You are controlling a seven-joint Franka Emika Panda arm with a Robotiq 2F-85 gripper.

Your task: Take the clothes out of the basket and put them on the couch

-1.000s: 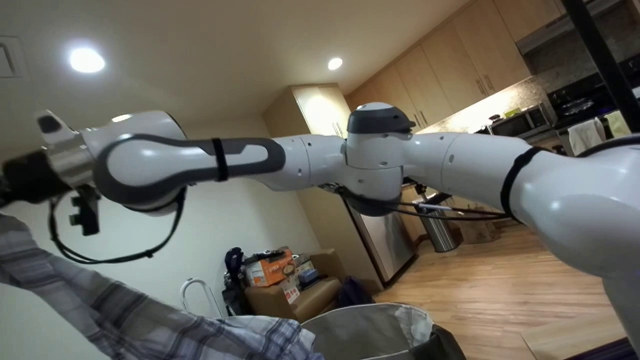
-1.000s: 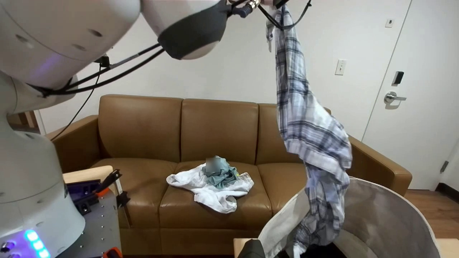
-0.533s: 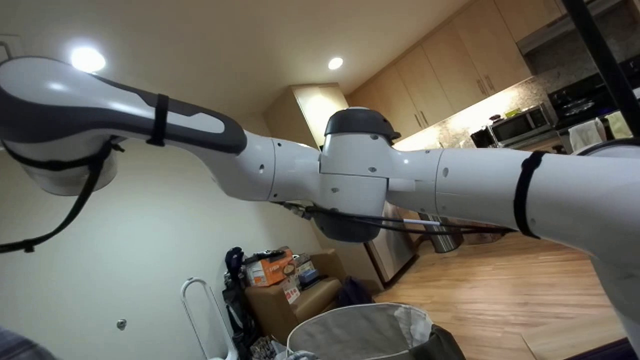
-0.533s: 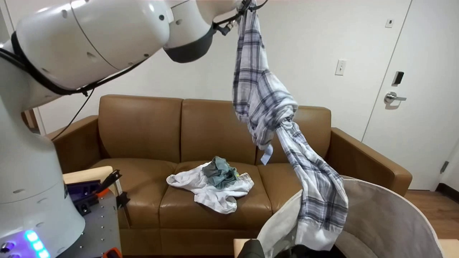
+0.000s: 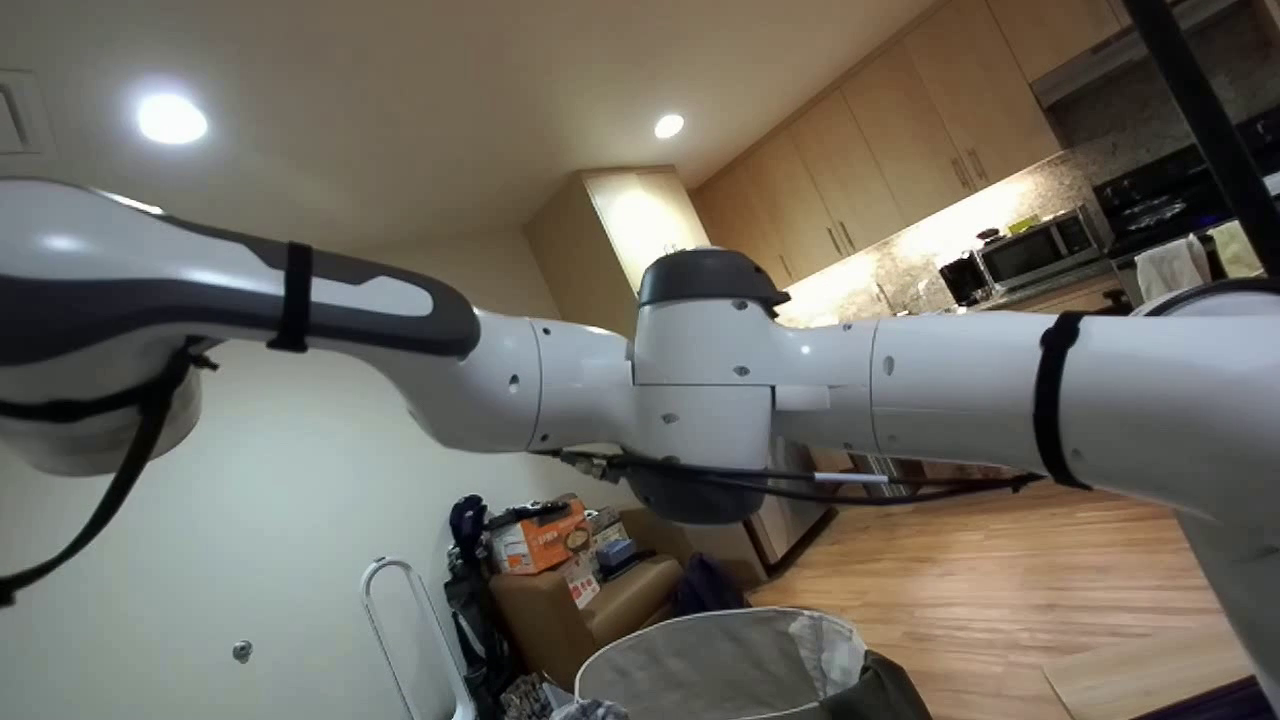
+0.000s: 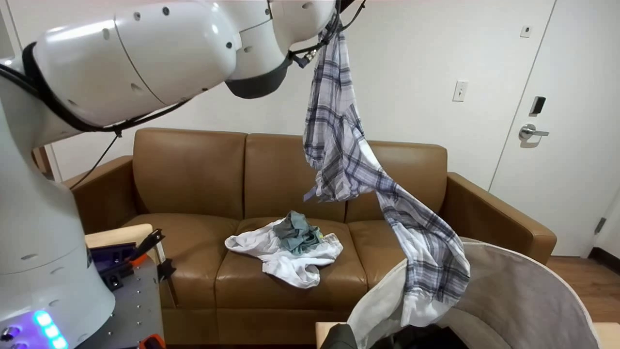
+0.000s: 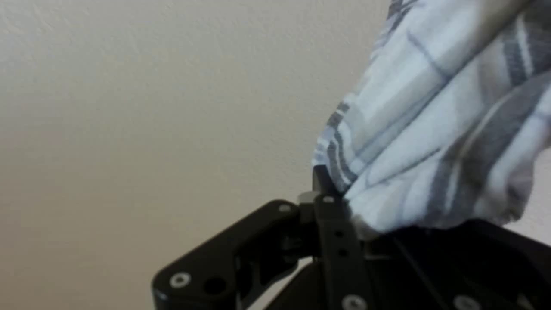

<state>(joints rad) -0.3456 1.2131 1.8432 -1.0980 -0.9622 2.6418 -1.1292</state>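
A blue-grey and white plaid shirt (image 6: 339, 126) hangs twisted from my gripper, pinched at its top. In the wrist view my gripper (image 7: 338, 193) is shut on the shirt; folds hide one finger. The shirt slants across the front of the brown couch (image 6: 295, 174), and its lower end reaches the mouth of the basket (image 6: 518, 291). Whether that end touches the basket wall I cannot tell. Something black (image 6: 421, 337) lies inside the basket. On the couch's middle seat rest a white garment (image 6: 290, 269) and a crumpled grey-green one (image 6: 298, 232).
The basket stands on a pale wooden surface (image 6: 323, 332). Beside the robot base is a metal stand (image 6: 138, 295) with clamps. In an exterior view, a brown seat (image 5: 560, 605) bears an orange box (image 5: 545, 540) and other items. A white wall (image 6: 411, 72) rises behind the couch.
My arm has swung from above the basket toward the couch, drawing the shirt's upper part along, then dipped slightly. The shirt's lower end has risen a little at the basket. The couch clothes stay put.
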